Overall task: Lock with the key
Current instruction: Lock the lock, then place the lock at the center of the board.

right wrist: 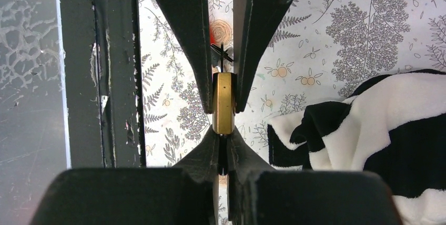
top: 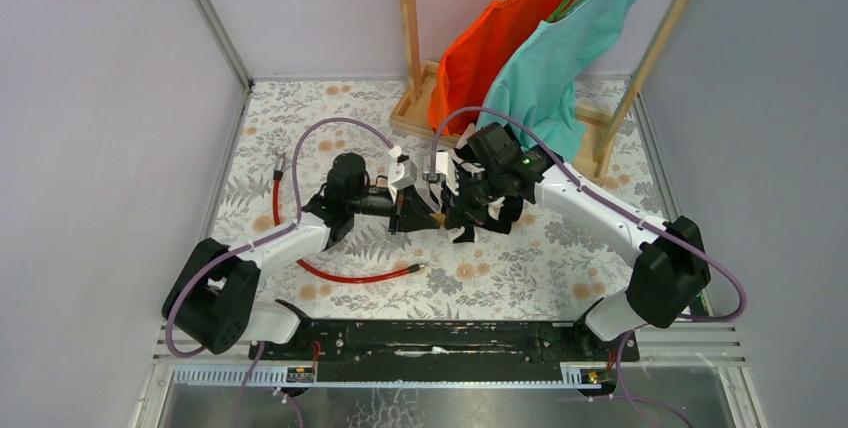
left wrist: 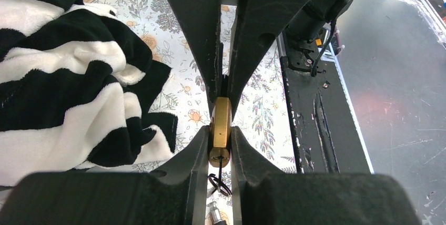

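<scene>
Brass among stripes and flowers
Yellow-brass padlock (left wrist: 221,125); black-and-white striped cloth (left wrist: 63,93); pale worktop (top: 520,268) printed with grey leaves, orange flowers; orange shirt (top: 490,48), teal shirt (top: 560,78).

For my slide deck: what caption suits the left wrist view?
Left gripper clamps a brass padlock, small key sticking from its end.

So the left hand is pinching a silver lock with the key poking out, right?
Not silver: the lock is brass-gold, as the left wrist view shows. The left gripper does pinch it, with the key poking out of its end.
</scene>
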{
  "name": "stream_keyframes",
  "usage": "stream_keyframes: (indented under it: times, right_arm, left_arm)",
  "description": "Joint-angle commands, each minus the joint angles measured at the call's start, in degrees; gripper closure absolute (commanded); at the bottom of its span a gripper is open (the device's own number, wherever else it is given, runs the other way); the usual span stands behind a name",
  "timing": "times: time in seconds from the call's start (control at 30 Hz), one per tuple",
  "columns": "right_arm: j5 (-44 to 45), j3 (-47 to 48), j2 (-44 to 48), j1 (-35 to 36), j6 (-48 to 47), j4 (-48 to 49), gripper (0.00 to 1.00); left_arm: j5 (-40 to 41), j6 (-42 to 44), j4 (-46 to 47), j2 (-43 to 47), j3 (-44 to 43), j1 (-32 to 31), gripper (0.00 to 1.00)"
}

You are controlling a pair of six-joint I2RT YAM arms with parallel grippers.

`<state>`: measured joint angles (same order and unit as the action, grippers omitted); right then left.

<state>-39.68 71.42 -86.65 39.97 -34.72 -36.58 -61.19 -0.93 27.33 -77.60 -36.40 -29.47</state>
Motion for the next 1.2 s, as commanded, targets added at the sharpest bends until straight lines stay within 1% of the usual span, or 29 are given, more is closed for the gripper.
stream_keyframes:
  times: [0.0, 0.03, 0.1, 0.23, 0.37, 0.43, 0.5, 0.6, 0.67, 0.8, 0.87, 0.93, 1.0, 1.1, 1.17]
  right_arm:
    - [-4.77, 3.84, 0.12, 0.96, -1.59, 5.47, 1.00]
    - [-4.45, 3.75, 0.22, 0.77, -1.53, 5.56, 1.00]
    - [-4.18, 3.63, 0.66, 0.44, -1.67, 5.68, 1.00]
    - [-3.94, 3.18, 1.67, -0.15, -1.70, 6.12, 1.00]
    - [-2.42, 2.60, 2.18, -0.24, -2.50, 6.21, 1.00]
    - [-2.15, 2.72, 2.35, -0.32, -3.04, 5.75, 1.00]
    - [-2.15, 2.76, 2.52, -0.40, -3.72, 5.11, 1.00]
    - [-2.13, 3.03, 2.41, -0.41, -4.67, 3.89, 1.00]
    - [-2.31, 3.07, 2.28, -0.41, -4.82, 3.69, 1.00]
    - [-2.68, 2.92, 2.53, -0.41, -4.73, 3.76, 1.00]
    - [-2.70, 2.65, 2.83, -0.49, -4.72, 4.00, 1.00]
    - [-2.63, 2.50, 3.10, -0.63, -4.55, 4.27, 1.00]
    - [-2.68, 2.34, 3.33, -0.76, -4.47, 4.45, 1.00]
    - [-2.60, 2.16, 3.54, -1.07, -4.21, 4.91, 1.00]
    - [-2.59, 2.02, 3.66, -1.21, -4.08, 5.09, 1.00]
  left_arm:
    - [0.92, -0.65, 6.15, 0.88, -0.18, 0.65, 0.98]
    - [0.73, -0.96, 6.53, 1.01, -0.09, 0.79, 0.95]
    - [1.08, -1.61, 6.53, 1.45, -0.30, 1.10, 0.79]
    - [1.89, -1.50, 4.40, 2.12, -1.28, 1.79, 0.55]
    - [2.14, 2.16, -2.92, 2.86, -3.86, 2.60, 0.27]
    - [2.66, 6.34, -8.70, 3.66, -5.64, 2.95, 0.20]
    - [3.41, 10.52, -14.83, 4.22, -7.57, 3.30, 0.18]
    - [4.14, 16.94, -25.33, 4.33, -11.73, 3.70, 0.19]
    - [4.76, 21.40, -31.07, 3.95, -13.98, 3.72, 0.24]
    - [5.34, 29.14, -40.93, 2.95, -17.97, 3.85, 0.36]
    - [4.87, 31.24, -44.21, 2.60, -19.22, 3.96, 0.42]
    - [3.51, 32.04, -45.66, 2.46, -19.57, 4.07, 0.43]
    - [2.32, 32.91, -46.69, 2.23, -19.58, 4.16, 0.43]
    - [1.32, 35.34, -49.75, 1.11, -20.35, 4.16, 0.39]
    - [1.08, 36.41, -51.31, 0.13, -20.98, 4.31, 0.41]
